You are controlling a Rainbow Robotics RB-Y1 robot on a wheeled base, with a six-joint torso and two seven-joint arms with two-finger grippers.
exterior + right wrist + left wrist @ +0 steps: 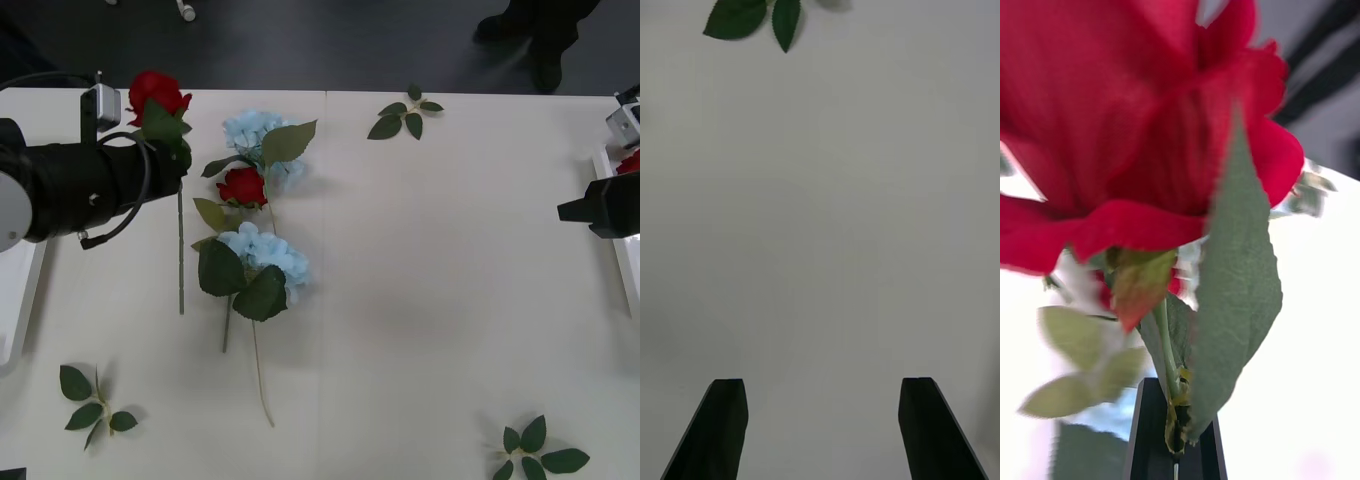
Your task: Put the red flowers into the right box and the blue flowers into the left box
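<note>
In the front view the left gripper (172, 160) sits at the far left part of the white table (440, 300), and a red rose (155, 95) stands out beyond the end of its black arm, with the thin stem hanging down toward the near side. The left wrist view adds what the front view cannot give: the two black fingers (1150, 442) are pressed together on the stem just under the bloom (1135, 135), with a big green leaf (1236, 300) caught beside them.

The right gripper (575, 210) is at the right edge of the table. In the right wrist view its fingers (722, 427) are spread wide over bare table, with a leaf sprig (760, 16) far ahead.

On the table between the arms lie a second red rose (242, 186) and two blue flowers, one farther (255, 130) and one nearer (270, 255), close together with stems overlapping.

The left box (15, 300) is mostly hidden under the left arm. The right box (625, 260) is cut off by the picture's edge; something red (630, 162) lies at its far end.

Loose leaf sprigs lie near the corners of the table (405, 115) (90, 400) (535, 450). Behind the table the floor is dark.
</note>
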